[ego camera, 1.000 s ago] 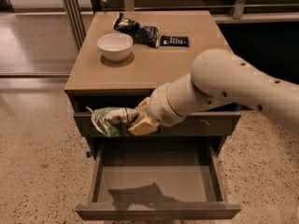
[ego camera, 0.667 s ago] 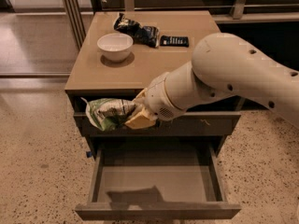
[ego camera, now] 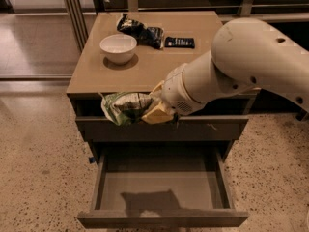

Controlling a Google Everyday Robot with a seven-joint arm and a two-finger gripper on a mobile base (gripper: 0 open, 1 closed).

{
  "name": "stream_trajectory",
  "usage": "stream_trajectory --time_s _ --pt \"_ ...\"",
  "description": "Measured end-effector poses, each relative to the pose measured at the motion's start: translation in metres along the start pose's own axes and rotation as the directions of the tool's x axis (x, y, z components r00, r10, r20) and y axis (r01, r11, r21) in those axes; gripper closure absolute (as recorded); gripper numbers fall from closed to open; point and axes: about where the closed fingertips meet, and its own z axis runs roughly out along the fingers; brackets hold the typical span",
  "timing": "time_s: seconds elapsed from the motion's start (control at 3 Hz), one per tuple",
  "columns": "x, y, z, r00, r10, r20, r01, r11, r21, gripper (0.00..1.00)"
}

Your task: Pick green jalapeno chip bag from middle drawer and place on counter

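The green jalapeno chip bag (ego camera: 124, 107) is held in the air in front of the cabinet, level with the counter's front edge, at the left. My gripper (ego camera: 150, 109) is shut on the bag's right end, its tan fingers (ego camera: 155, 114) around it. The white arm reaches in from the right. The middle drawer (ego camera: 161, 190) stands pulled open below, its grey floor bare but for the arm's shadow. The tan counter (ego camera: 159, 62) lies just behind and above the bag.
On the counter stand a white bowl (ego camera: 118, 48) at the left, a black-and-blue snack bag (ego camera: 140, 32) behind it, and a flat black packet (ego camera: 179, 42) to the right. A shut scratched drawer front (ego camera: 212, 128) sits above the open drawer. Speckled floor surrounds the cabinet.
My gripper has lifted the chip bag higher, from the upper drawer front up to the counter's edge. The arm has swung up with it.
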Motion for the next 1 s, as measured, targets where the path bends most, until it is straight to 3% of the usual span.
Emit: stream_trajectory --time_s 0.67,1.0 --pt "0.034 -0.07 -0.069 0.996 -0.011 -0.086 0.024 0.9889 0.147 1.0" --pt "0.057 -0.099 -0.078 0.997 -0.023 -0.071 0.037 0.9786 0.202 1.0"
